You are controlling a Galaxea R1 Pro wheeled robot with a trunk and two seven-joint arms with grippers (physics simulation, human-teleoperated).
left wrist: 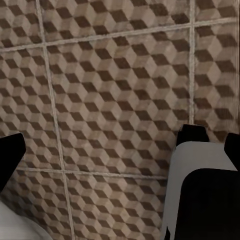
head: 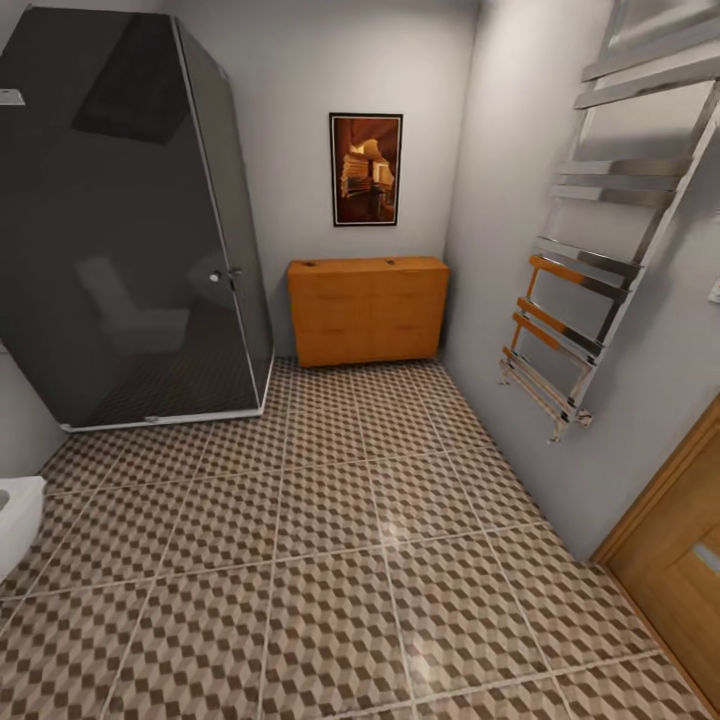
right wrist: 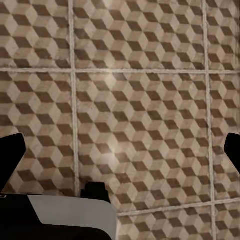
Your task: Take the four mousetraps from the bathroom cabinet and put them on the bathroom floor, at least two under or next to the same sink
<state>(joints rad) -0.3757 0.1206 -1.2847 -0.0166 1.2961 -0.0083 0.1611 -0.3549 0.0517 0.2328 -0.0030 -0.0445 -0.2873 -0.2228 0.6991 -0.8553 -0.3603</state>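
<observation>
Bathroom floor (head: 330,560): large square tiles in a brown, beige and cream cube print with pale grout lines, running from the near edge of the head view back to the far wall. Left gripper (left wrist: 120,150): its dark fingers (left wrist: 10,157) show at opposite edges of the left wrist view, spread wide apart over bare tile with nothing between them; part of the robot's white and black body sits beside them. Right gripper (right wrist: 120,150): fingers (right wrist: 11,152) likewise spread wide over the patterned floor, grasping nothing, with a white and black body part near one of them. White fixture (head: 15,520): a rounded edge at the left border of the floor, too little showing to identify. Wooden door (head: 680,560): orange-brown, in the right wall at the near end. Towel rail (head: 590,290): chrome ladder type, mounted on the right wall. Shower enclosure (head: 120,230): dark glass, occupying the far left corner of the floor. Cabinet (head: 368,310): orange-brown wooden chest, standing on the floor against the far wall, between the enclosure and the right wall. Small dark marks on its flat top, too small to identify. Framed picture (head: 366,168): hung on the far wall above the cabinet.
</observation>
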